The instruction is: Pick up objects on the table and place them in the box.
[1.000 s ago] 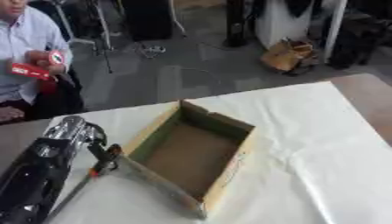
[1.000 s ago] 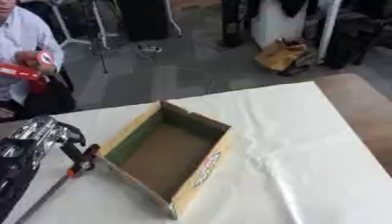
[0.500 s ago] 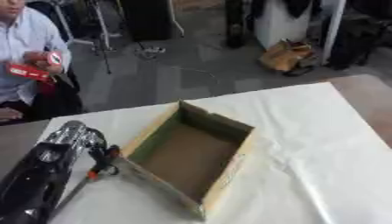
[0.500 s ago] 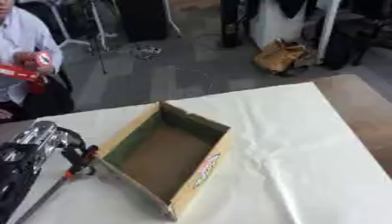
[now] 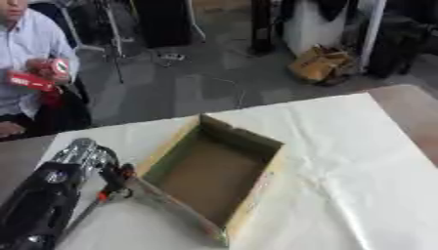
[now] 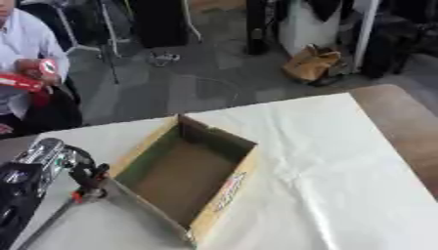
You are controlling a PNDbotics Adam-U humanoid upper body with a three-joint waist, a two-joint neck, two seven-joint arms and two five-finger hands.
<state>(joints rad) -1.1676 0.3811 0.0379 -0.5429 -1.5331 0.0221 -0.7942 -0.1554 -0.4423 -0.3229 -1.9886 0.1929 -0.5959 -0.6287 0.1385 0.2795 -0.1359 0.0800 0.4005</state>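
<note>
The fingers (image 5: 109, 163) of the left hand (image 5: 81, 155) were curled round a slim tool with an orange-red grip (image 5: 111, 188), its grey shaft trailing down and away toward the lower edge; that much the left eye view showed, with the open cardboard box (image 5: 214, 176) lying just to the right of the fingers, its near-left wall almost touching the tool. The box looked bare inside, and the white-covered tabletop (image 5: 342, 161) beyond it, further right of the fingers, carried nothing else that could be made out. In the right eye view the same hand sat at the left edge, the tool hanging below the fingers and just beside the box's left wall; the right hand appeared in neither view. The risk, as I judged it, was the long shaft catching the box's near wall during the lift, which would shove the light box aside or twist the tool out of the hold; releasing before the tool cleared the rim would drop it outside. Against the frame a second earlier, the hand and tool sat in almost the same place beside the box.
</note>
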